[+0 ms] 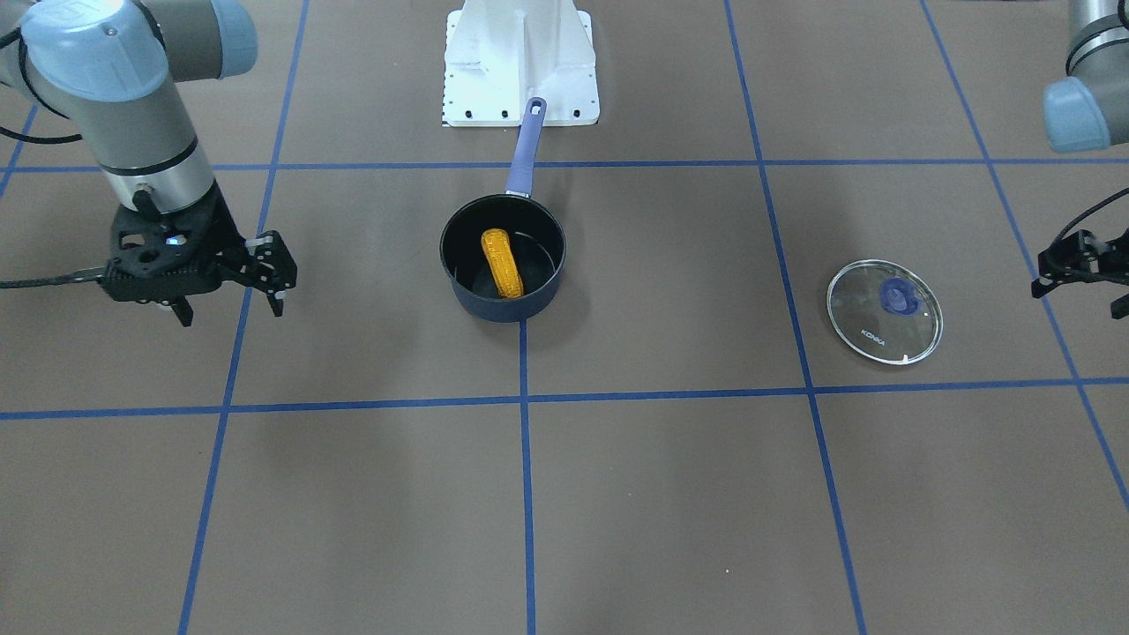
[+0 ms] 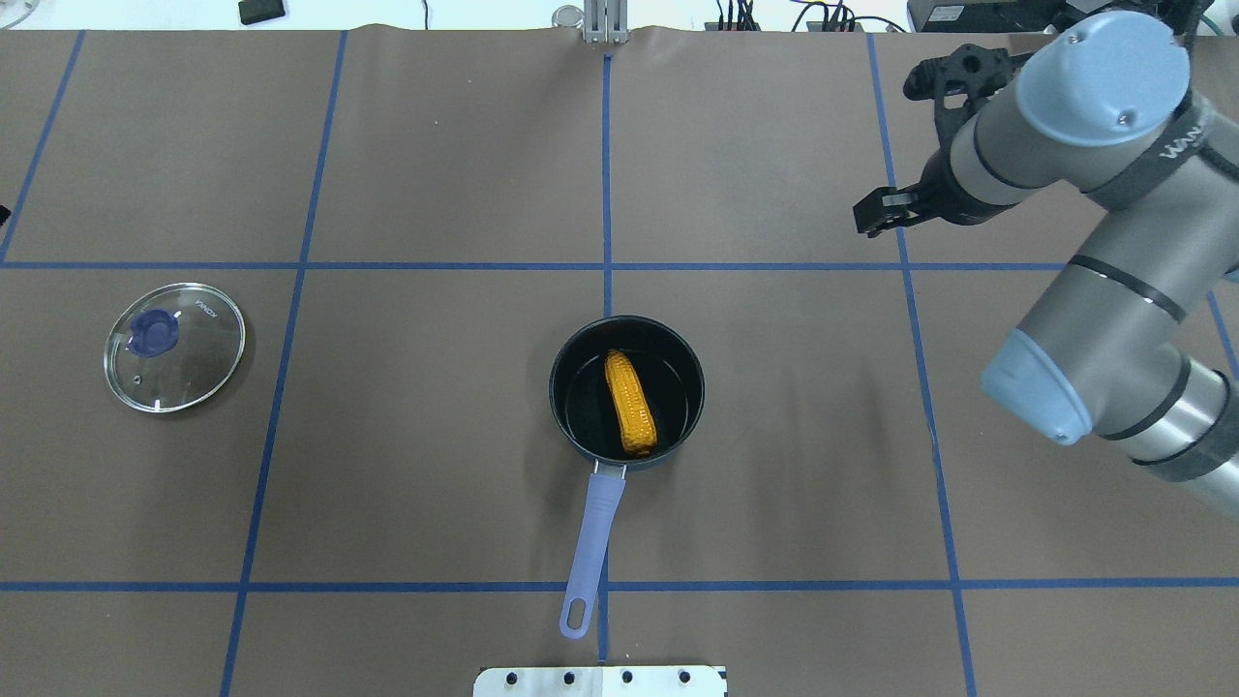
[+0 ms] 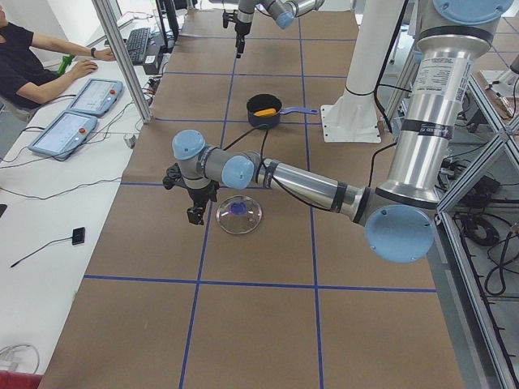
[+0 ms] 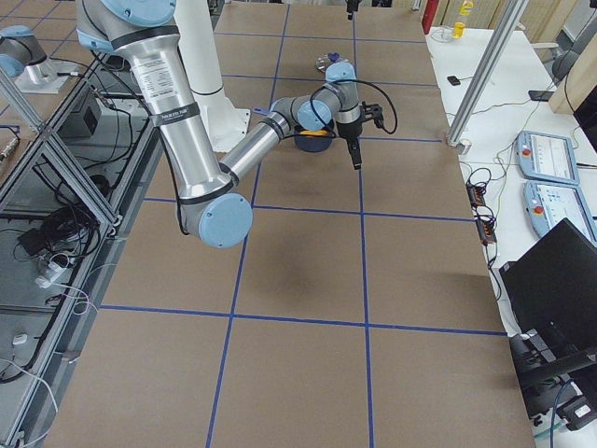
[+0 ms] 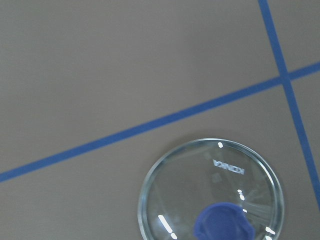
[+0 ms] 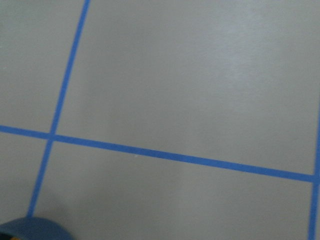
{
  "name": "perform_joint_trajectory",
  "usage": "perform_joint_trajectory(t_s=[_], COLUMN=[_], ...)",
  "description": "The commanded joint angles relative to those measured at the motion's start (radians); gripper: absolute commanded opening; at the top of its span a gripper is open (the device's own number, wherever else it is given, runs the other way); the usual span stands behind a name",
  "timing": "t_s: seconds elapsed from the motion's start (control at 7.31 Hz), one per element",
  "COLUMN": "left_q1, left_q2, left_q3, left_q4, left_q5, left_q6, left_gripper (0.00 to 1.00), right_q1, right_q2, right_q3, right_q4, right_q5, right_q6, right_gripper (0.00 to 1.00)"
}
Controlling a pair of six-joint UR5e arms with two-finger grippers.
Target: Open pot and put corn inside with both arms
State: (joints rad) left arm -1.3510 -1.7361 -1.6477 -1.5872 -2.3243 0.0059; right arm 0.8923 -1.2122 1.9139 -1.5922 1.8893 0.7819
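The navy pot (image 1: 507, 309) stands open at the table's middle, its purple handle (image 1: 526, 145) pointing toward the robot's base. The orange-yellow corn (image 1: 501, 263) lies inside it, as the overhead view (image 2: 630, 416) also shows. My right gripper (image 1: 231, 304) hangs open and empty above the table, well off to the pot's side. My left gripper (image 1: 1080, 282) is half cut off at the view's edge; its fingers look spread and hold nothing. It hangs just beyond the glass lid (image 1: 885, 310).
The KONKA lid (image 2: 175, 346) lies flat on the table, far from the pot (image 2: 581, 447), and fills the bottom of the left wrist view (image 5: 210, 195). The white robot base (image 1: 520, 62) stands behind the pot's handle. Blue tape lines grid the brown table.
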Motion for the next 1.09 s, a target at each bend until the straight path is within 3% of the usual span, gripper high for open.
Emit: perform_joint_trajectory(t_s=[0.0, 0.14, 0.27, 0.68, 0.96], left_q1=[-0.054, -0.059, -0.059, -0.068, -0.068], left_q2=[0.094, 0.104, 0.108, 0.102, 0.102], left_q3=[0.012, 0.014, 0.020, 0.035, 0.035], left_q4=[-0.010, -0.011, -0.011, -0.011, -0.011], left_q5=[-0.001, -0.003, -0.003, -0.001, -0.001], left_q6=[0.115, 0.114, 0.105, 0.100, 0.109], left_gripper=[0.99, 0.99, 0.99, 0.99, 0.99], right_q1=[0.232, 0.325, 0.382, 0.526, 0.591], right_q2=[-0.029, -0.035, -0.071, -0.284, -0.393], right_q3=[-0.006, -0.006, -0.004, -0.007, -0.015], right_q4=[-0.110, -0.214, -0.304, -0.290, -0.288], right_q5=[0.195, 0.244, 0.241, 0.376, 0.424], right_q6=[-0.114, -0.317, -0.408, -0.446, -0.623], right_gripper=[1.00, 1.00, 1.00, 1.00, 1.00])
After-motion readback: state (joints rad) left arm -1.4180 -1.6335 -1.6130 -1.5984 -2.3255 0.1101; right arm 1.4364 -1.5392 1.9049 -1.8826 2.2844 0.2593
